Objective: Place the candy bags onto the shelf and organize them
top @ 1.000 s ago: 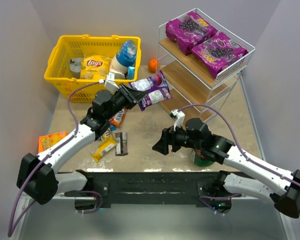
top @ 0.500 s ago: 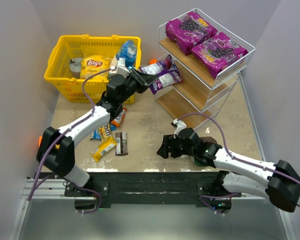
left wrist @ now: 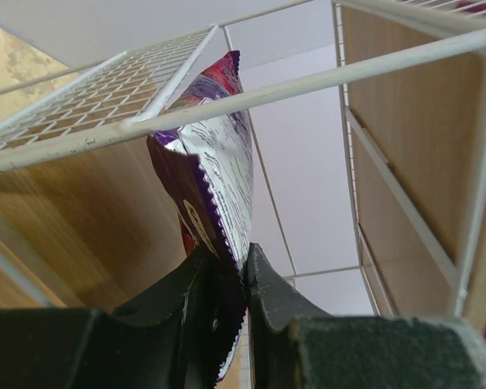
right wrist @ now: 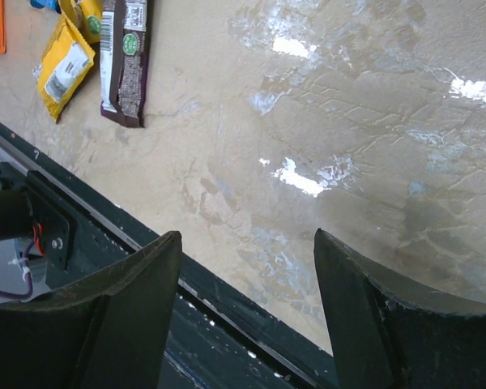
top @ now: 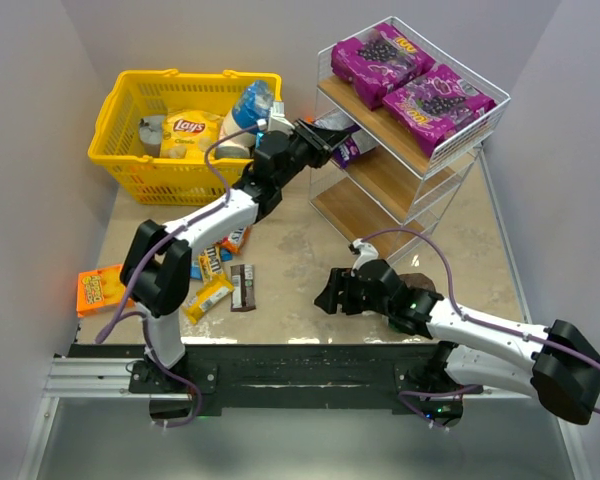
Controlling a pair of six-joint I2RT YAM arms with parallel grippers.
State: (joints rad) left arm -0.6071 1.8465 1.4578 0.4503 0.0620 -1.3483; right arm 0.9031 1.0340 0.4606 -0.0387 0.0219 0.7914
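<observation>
**Left arm has a purple bag inside the shelf frame; right arm is empty**

- Right gripper (top: 327, 291) (right wrist: 245, 243) is nearest, at about 6 o'clock in the top view. Its fingers are spread wide and low over the bare table (top: 290, 245) with nothing between them.
- Loose candy at about 8 o'clock on the table: brown bar (top: 243, 287) (right wrist: 125, 61), with the yellow packet (top: 208, 297) (right wrist: 69, 65) just beside it. The blue packet (top: 208, 263) sits a bit farther back. The orange box (top: 100, 288) is at the left edge.
- Left gripper (top: 323, 135) (left wrist: 243, 259) is stretched out toward 1 o'clock, with its fingers pinching the crimped edge of the small purple bag (top: 346, 147) (left wrist: 215, 170).
- That bag pokes past the front wire of the shelf (top: 375, 180) (left wrist: 308, 81), under the top tier. I can't tell whether it touches the wood.
- Top tier: two large purple bags (top: 380, 58) lying side by side.
- Yellow basket (top: 120, 100) is at 11 o'clock with a Lay's bag (top: 188, 130) inside.
</observation>
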